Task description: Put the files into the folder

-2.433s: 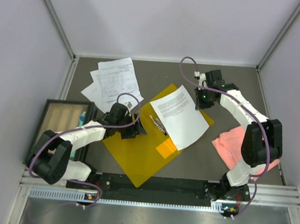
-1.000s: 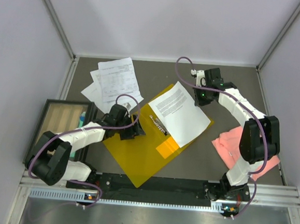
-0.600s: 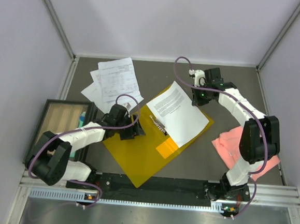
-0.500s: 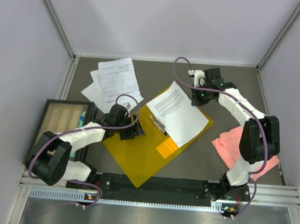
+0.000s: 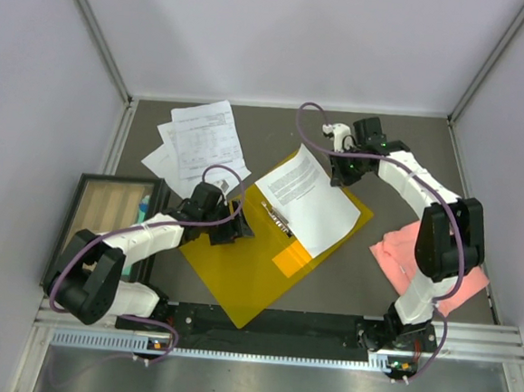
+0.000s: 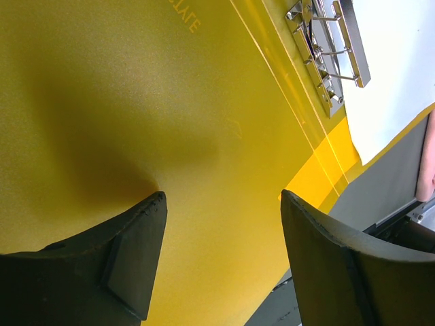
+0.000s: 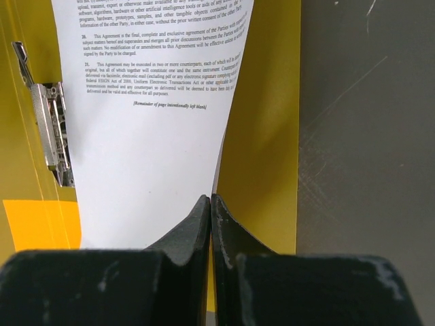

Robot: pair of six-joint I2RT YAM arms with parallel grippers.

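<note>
From above: slide the sheet [image 5: 311, 204] toward the clip [image 5: 277, 217], long edge square to it, low and flat on the folder [image 5: 238, 267]. Pinched at the middle of its far long edge, right of the clip, by the right gripper [image 5: 344, 171]; loose sheets [image 5: 198, 141] well left of the clip.

Left wrist: left gripper [image 6: 223, 204] spread wide, seemingly pinning the cover left of the clip — press firmly.

Right wrist: clamped together on the sheet's edge, right of the clip.

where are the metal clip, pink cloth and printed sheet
metal clip [image 6: 355, 47]: left wrist view, on its flat bar
pink cloth [image 5: 394, 252]: top view, left part
printed sheet [image 5: 311, 204]: top view, its middle
</note>
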